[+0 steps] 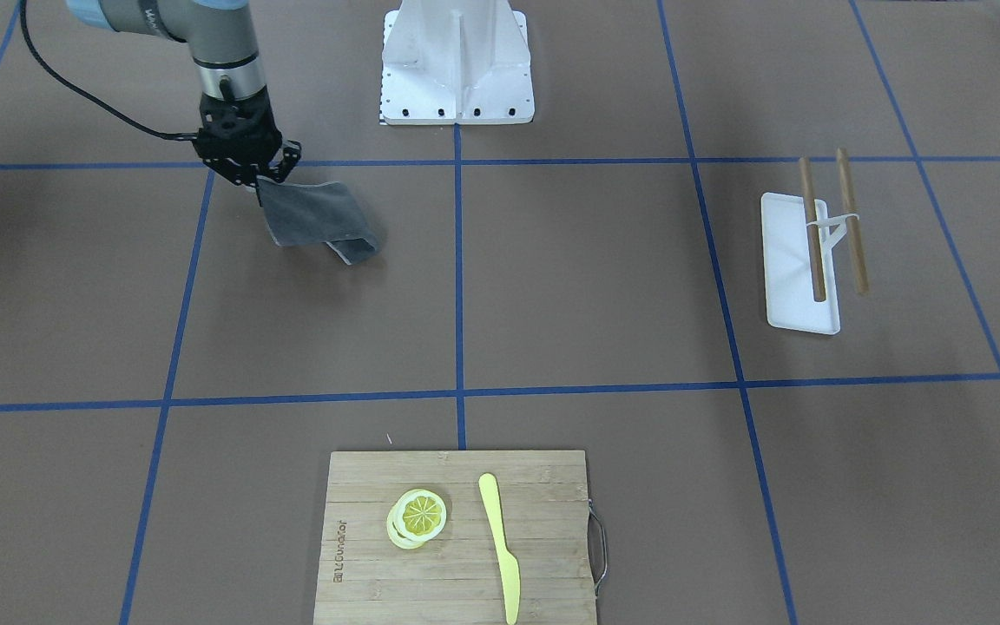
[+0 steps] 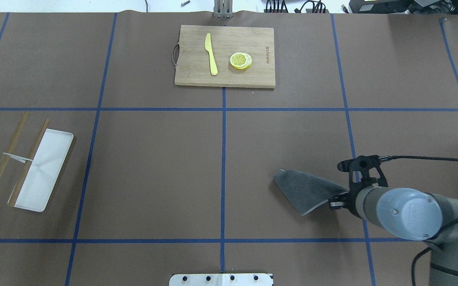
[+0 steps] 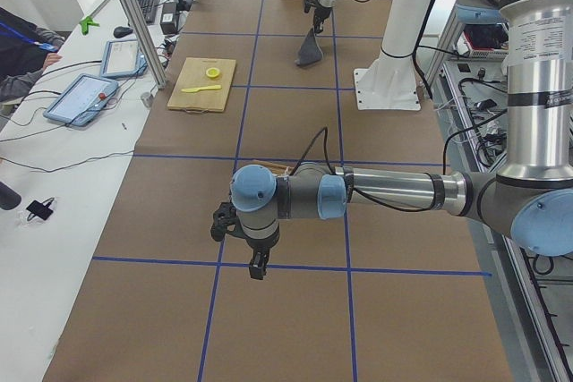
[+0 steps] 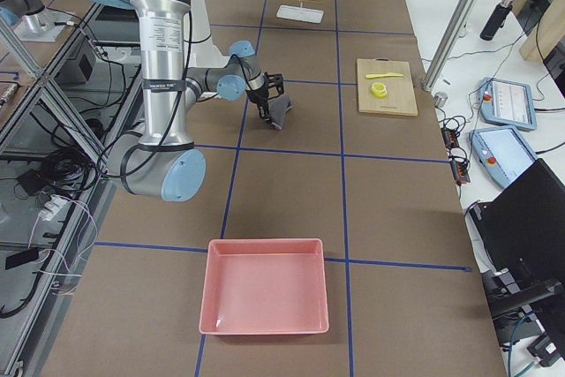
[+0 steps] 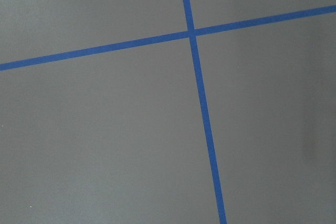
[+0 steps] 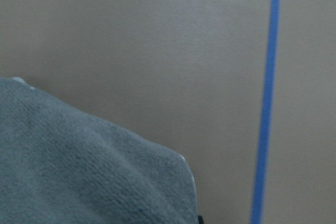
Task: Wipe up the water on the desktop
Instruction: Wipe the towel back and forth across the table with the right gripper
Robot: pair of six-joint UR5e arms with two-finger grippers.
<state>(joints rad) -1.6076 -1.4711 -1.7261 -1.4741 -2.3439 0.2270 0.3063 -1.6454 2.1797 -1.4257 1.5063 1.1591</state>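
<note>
The desktop (image 2: pixel 153 167) is a wide matte brown surface crossed by blue tape lines. I see no water on it. My right gripper (image 2: pixel 334 200) is shut on one edge of a grey cloth (image 2: pixel 304 190). The cloth hangs from the gripper, and its far end trails on the desktop (image 1: pixel 595 278). In the front view the right gripper (image 1: pixel 261 178) holds the cloth (image 1: pixel 318 217) at the upper left. The cloth (image 6: pixel 79 166) fills the lower left of the right wrist view. My left gripper (image 3: pixel 255 266) shows only in the left side view, well above the desktop; I cannot tell whether it is open.
A bamboo cutting board (image 2: pixel 224 55) with a lemon slice (image 2: pixel 240 60) and a yellow knife (image 2: pixel 211 53) lies at the far middle. A white tray (image 2: pixel 42 171) with two chopsticks (image 2: pixel 4 161) lies at the left. A red bin (image 4: pixel 263 284) sits beyond my right arm.
</note>
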